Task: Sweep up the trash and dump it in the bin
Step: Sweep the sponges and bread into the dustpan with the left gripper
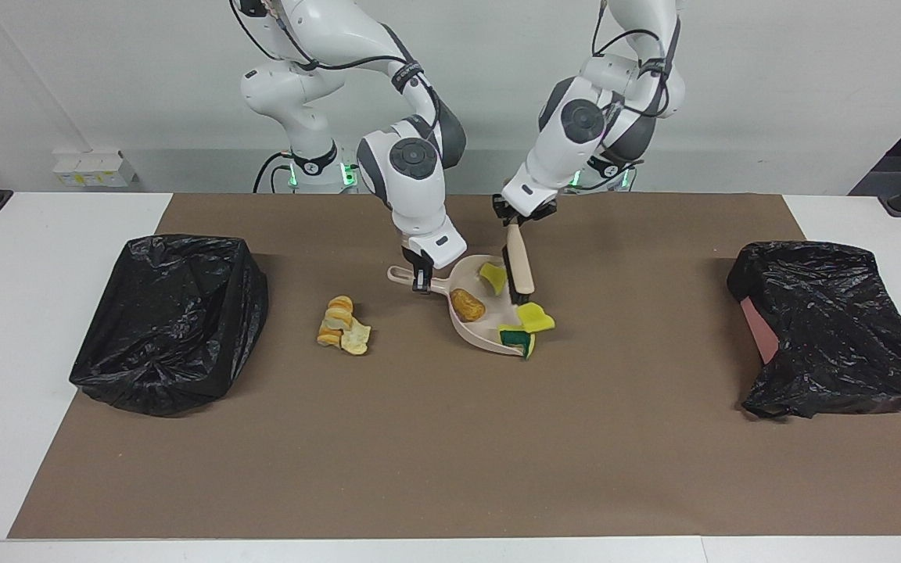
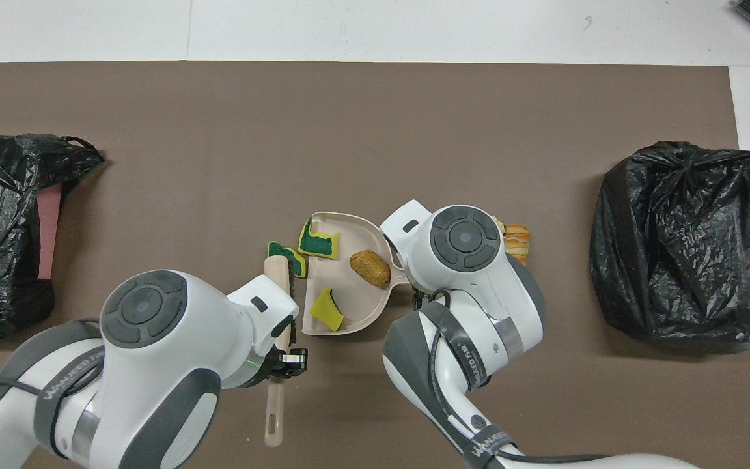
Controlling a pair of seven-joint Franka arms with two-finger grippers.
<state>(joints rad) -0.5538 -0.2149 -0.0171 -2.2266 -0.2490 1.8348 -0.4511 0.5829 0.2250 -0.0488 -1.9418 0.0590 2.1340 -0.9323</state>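
Observation:
My right gripper (image 1: 420, 281) is shut on the handle of the beige dustpan (image 1: 472, 326) (image 2: 351, 229), which lies flat on the brown mat. Three pieces of trash are in the pan: a golden-brown lump (image 1: 468, 304) (image 2: 370, 268), a yellow sponge chunk (image 1: 492, 277) (image 2: 326, 309), and a green-backed chunk (image 1: 516, 338) (image 2: 318, 239) at its open lip. Another sponge chunk (image 1: 536, 317) (image 2: 287, 257) lies just outside the mouth, against the beige brush (image 1: 518, 266) (image 2: 277, 286). My left gripper (image 1: 515, 221) (image 2: 287, 361) is shut on the brush handle. Pale bread-like pieces (image 1: 343, 324) (image 2: 517, 241) lie on the mat.
A bin lined with a black bag (image 1: 169, 320) (image 2: 681, 241) stands at the right arm's end of the table. A second one (image 1: 834, 336) (image 2: 4, 221) stands at the left arm's end. The brown mat (image 1: 419, 453) covers the table's middle.

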